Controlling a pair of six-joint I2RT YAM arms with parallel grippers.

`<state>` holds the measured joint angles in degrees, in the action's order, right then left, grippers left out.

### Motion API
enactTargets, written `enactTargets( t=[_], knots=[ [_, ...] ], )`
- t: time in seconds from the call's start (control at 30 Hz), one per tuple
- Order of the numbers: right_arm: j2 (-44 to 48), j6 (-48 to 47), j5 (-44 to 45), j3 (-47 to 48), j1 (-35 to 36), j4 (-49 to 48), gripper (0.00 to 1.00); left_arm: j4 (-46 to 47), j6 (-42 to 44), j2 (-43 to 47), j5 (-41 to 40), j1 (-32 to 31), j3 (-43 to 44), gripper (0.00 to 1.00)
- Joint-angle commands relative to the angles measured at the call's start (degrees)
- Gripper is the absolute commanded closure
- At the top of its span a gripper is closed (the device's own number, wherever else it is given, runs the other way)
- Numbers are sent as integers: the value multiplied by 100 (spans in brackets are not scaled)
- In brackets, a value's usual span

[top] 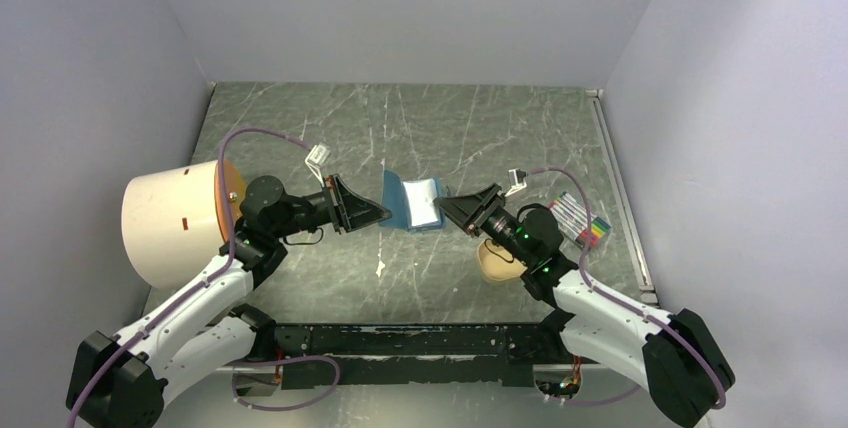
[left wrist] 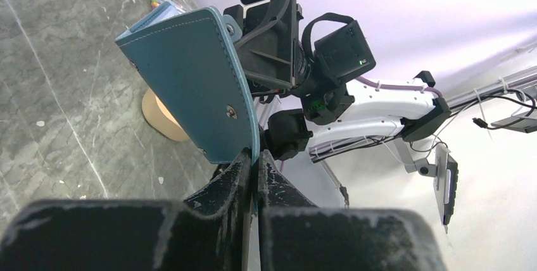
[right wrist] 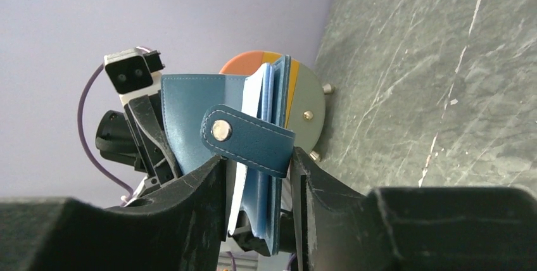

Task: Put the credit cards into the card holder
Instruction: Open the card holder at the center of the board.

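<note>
The teal-blue card holder hangs in the air between both arms over the middle of the table. My left gripper is shut on its one cover's edge, and its fingertips pinch the leather. My right gripper stands open around the holder's other half; there is a gap beside the right finger. The snap tab lies across the leaves. A pale credit card shows edge-on between the leaves, and in the top view it is a pale patch inside the holder.
A large cream drum lies on its side at the left, its face in orange, yellow and grey. A tan oval tray sits under the right wrist. The pack of coloured markers lies at the right, near a white rail.
</note>
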<state>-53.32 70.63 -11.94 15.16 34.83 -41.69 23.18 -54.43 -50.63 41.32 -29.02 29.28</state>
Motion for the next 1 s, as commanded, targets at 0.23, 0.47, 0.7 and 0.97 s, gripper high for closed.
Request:
enactTargets(
  t=[0.23, 0.47, 0.7, 0.97],
  knots=[
    [12, -146, 79, 125, -108, -82, 94, -45, 245, -56, 31, 41, -58, 91],
    [-515, -510, -293, 330, -108, 259, 100, -656, 690, -546, -672, 36, -110, 82],
    [-1649, -1525, -255, 507, 32, 899, 100, 539, 518, -1880, -779, 42, -652, 78],
    [-2282, -2466, 308, 758, 387, 1610, 100, 1417, 560, -3455, -346, 19, -556, 68]
  ],
)
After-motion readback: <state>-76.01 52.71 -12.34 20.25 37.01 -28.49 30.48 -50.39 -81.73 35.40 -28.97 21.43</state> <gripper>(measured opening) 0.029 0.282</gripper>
